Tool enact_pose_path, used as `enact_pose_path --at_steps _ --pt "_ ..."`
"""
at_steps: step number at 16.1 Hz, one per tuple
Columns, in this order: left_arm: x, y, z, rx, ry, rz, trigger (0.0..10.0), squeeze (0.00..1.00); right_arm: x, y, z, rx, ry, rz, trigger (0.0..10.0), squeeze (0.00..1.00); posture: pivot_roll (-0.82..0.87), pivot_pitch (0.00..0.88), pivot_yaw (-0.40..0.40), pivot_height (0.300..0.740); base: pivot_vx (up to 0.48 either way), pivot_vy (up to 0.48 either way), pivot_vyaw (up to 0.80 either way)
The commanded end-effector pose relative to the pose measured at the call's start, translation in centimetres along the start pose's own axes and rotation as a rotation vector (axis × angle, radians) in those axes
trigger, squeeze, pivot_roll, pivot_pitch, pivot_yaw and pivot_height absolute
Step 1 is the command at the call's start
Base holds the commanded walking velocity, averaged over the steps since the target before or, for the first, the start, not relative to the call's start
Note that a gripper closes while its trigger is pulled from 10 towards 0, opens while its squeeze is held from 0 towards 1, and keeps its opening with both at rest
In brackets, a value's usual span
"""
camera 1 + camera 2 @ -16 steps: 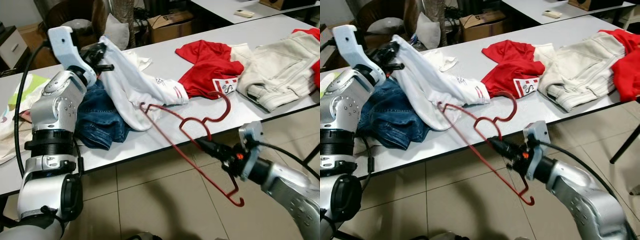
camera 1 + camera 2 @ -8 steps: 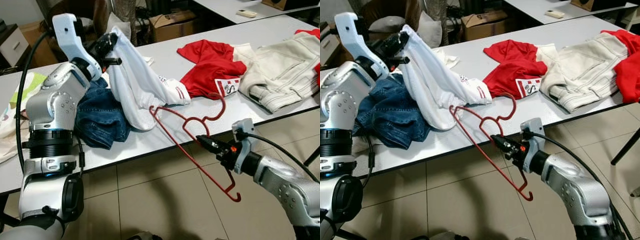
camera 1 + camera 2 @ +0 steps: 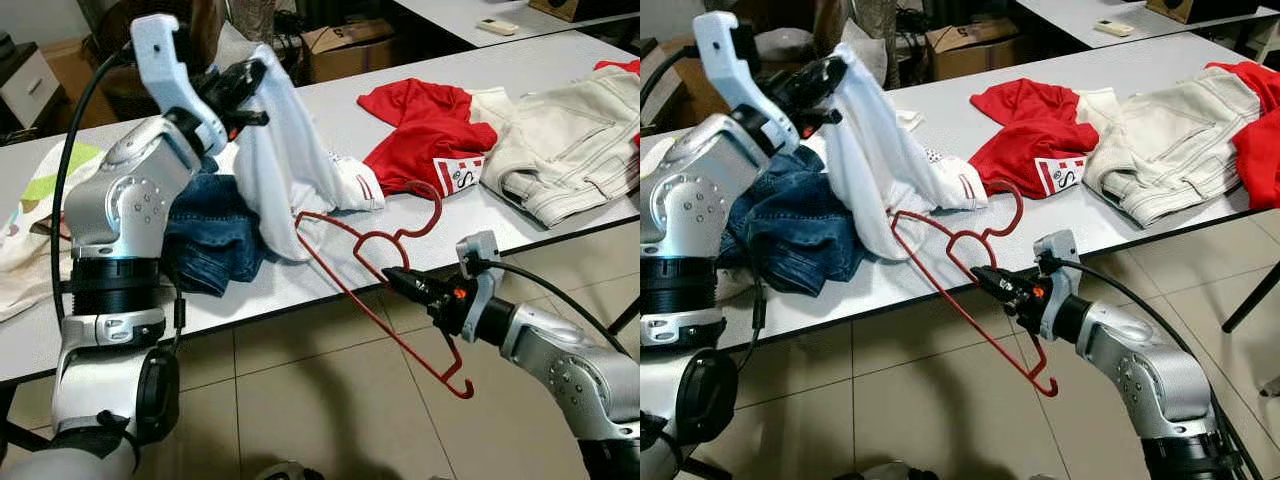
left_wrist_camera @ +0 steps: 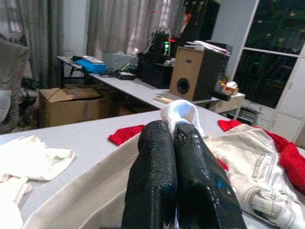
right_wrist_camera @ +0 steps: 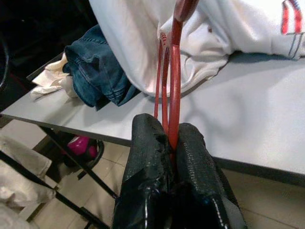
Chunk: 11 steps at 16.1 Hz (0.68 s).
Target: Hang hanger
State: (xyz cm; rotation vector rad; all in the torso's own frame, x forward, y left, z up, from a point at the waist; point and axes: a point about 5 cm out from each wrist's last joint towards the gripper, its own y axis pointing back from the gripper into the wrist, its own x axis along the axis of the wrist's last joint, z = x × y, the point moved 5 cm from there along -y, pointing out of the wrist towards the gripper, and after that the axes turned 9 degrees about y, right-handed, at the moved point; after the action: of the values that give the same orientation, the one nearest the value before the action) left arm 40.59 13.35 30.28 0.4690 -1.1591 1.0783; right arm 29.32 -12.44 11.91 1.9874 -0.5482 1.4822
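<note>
Between right gripper point(image 3: 392, 277) fingers, pinched at its neck: red hanger point(image 3: 345, 262), likely light, stiff, slippery wire. Left gripper point(image 3: 252, 78) fingers pinch white shirt point(image 3: 285, 165), soft, limp.

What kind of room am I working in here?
Probably an office or lab workroom used for sorting laundry: long grey tables, a speaker and electronics on a far desk, cardboard boxes, and clothes such as jeans spread on the table.

Only legible txt: a big "S" on white patch point(image 3: 1061, 175) of the red shirt point(image 3: 1025, 125).
</note>
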Motion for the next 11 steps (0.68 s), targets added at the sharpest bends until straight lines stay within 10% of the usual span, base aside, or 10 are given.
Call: enact_pose_path --at_steps 1,11 --pt "1.5 -0.1 1.0 -0.031 -0.020 0.036 0.0 0.00 0.3 -0.3 -0.5 0.031 -0.003 0.006 10.0 0.00 -0.12 0.000 0.137 0.740 0.000 0.000 0.00" --pt "0.8 -0.1 5.0 -0.195 0.008 -0.049 0.0 0.00 2.4 -1.5 3.2 -0.119 -0.100 0.171 10.0 0.00 -0.11 0.000 0.126 0.740 0.000 0.000 0.00"
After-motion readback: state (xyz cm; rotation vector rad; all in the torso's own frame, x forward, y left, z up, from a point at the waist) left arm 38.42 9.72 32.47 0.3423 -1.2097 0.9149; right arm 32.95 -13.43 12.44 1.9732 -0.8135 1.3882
